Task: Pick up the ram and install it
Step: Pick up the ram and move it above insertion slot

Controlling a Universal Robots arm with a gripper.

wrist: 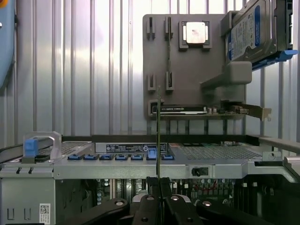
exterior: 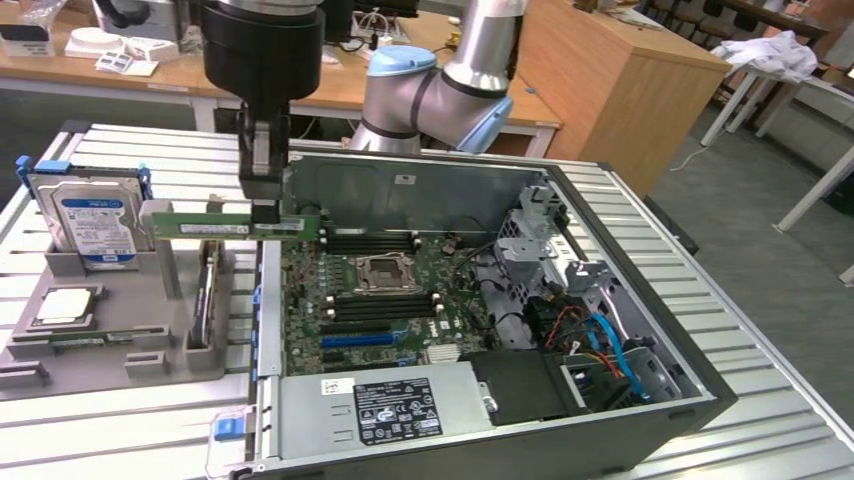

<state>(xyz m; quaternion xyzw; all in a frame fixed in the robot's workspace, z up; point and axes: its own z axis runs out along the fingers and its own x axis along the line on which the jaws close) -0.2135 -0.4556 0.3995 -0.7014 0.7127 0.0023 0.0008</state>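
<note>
Gripping the ram (exterior: 200, 226), the tool (exterior: 267, 214) is closed tight on the green stick. It holds the stick level in the air over the open computer case's (exterior: 694, 400) wall, just beside the grey parts tray (exterior: 107, 355). Case and tray sit on the ribbed worktop (exterior: 120, 425).

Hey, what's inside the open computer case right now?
Inside the computer case lie the motherboard with its processor socket, a power supply and blue and red cables. Whatever lies beneath the power supply is covered. The gripper holds the ram over its rim, not inside.

The pincer (exterior: 267, 213) grips the ram (exterior: 200, 226) over the computer case's (exterior: 400, 186) edge.
</note>
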